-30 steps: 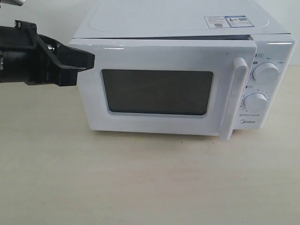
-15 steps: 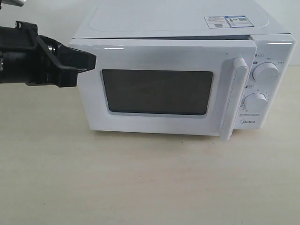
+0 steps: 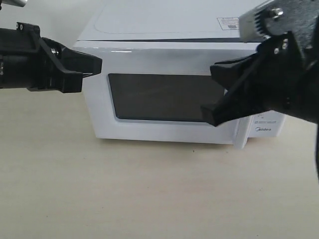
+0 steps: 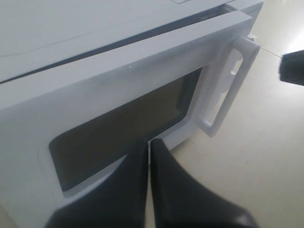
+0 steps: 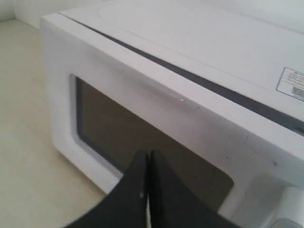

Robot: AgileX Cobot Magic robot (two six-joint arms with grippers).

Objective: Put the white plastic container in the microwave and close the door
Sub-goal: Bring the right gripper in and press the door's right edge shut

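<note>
right gripper [image 5: 148, 157] near door [image 5: 59, 71], jaws together

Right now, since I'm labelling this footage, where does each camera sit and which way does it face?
Left wrist: on the left arm, looking along the shut left gripper at the door and its handle.
Right wrist: on the right arm, looking over the shut right gripper at the window and the microwave top.
Exterior: off the arms, facing the microwave's front; both grippers show.
Shared: both wrist views show the door's window.
</note>
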